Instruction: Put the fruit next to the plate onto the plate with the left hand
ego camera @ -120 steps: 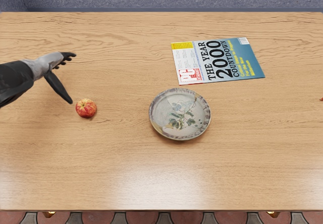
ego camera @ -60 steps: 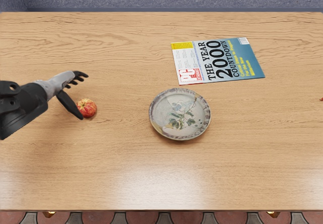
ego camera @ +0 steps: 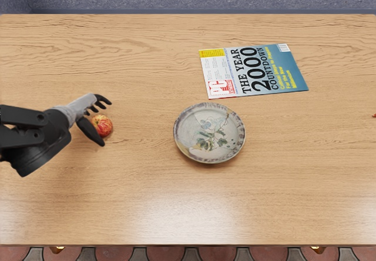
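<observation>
A small red apple (ego camera: 104, 124) lies on the wooden table, left of a round grey patterned plate (ego camera: 209, 132). My left hand (ego camera: 96, 119) comes in from the left edge and brackets the apple. Its fingers (ego camera: 101, 101) are spread just behind the fruit and its thumb (ego camera: 90, 131) reaches along the near side. The hand is open and has not closed on the apple. The plate holds nothing. My right hand is out of view.
A magazine (ego camera: 252, 70) with "THE YEAR 2000 COUNTDOWN" on its cover lies behind the plate to the right. The table's front edge (ego camera: 188, 244) runs along the bottom of the view. A tiny red speck (ego camera: 373, 115) shows at the right edge.
My left hand has come down and forward from behind the apple until its fingers and thumb stand around it. The forearm has sunk lower in the view. The apple stays put.
</observation>
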